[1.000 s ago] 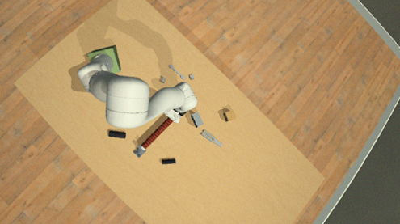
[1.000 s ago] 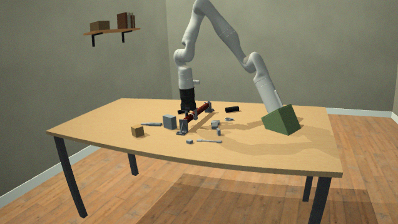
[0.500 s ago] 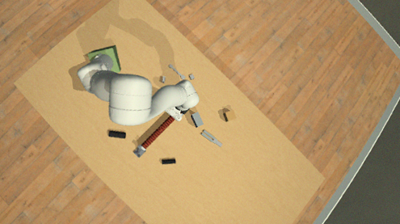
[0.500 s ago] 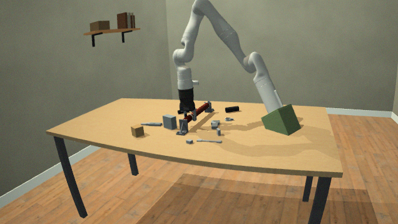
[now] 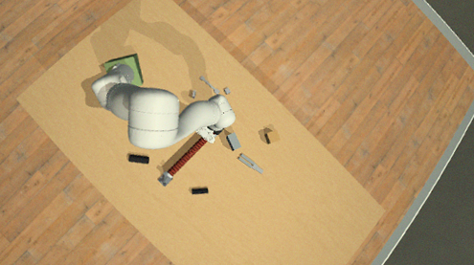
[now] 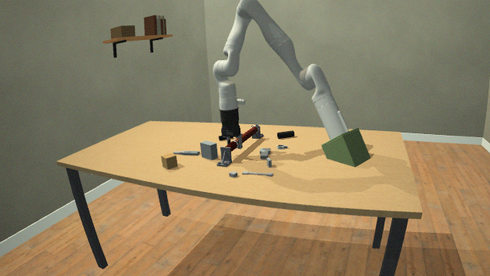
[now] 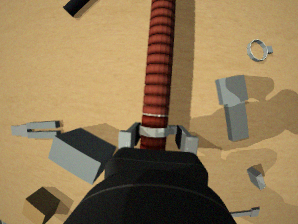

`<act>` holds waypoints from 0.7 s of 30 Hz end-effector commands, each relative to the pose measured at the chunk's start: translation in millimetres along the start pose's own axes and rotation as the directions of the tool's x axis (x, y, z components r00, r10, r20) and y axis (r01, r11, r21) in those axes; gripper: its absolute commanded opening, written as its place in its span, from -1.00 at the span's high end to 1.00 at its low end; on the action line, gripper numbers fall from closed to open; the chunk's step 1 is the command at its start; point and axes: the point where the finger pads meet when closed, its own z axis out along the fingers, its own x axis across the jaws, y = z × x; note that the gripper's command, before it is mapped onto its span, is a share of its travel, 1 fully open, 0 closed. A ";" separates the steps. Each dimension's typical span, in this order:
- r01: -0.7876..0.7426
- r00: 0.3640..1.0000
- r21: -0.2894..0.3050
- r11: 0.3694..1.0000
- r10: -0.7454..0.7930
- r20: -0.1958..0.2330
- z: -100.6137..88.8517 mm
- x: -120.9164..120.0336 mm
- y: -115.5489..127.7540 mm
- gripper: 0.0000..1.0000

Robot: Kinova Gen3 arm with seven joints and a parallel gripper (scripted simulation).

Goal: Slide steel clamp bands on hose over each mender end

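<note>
A red ribbed hose (image 7: 158,43) lies raised on two grey end stands (image 6: 225,157) near the middle of the table; it also shows in the overhead view (image 5: 187,156) and the side view (image 6: 243,138). A steel clamp band (image 7: 154,132) circles the hose at its near end in the wrist view. My gripper (image 7: 158,131) points straight down over that spot, with one finger on each side of the band, shut on it. It also shows in the overhead view (image 5: 209,133) and the side view (image 6: 228,138). I cannot make out the second band.
A grey block (image 7: 73,156) and a wooden cube (image 6: 169,161) sit left of the hose. The arm's green base (image 6: 346,147) is at the right.
</note>
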 end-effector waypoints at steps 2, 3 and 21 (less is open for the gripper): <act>-0.005 1.000 -0.011 1.000 0.005 0.006 -1.0 -0.5 0.1 -0.50; -0.005 1.000 -0.011 1.000 0.005 0.005 -1.0 -0.5 -0.1 -0.50; -0.005 1.000 -0.011 1.000 0.005 0.005 -0.5 -1.2 -6.6 -0.50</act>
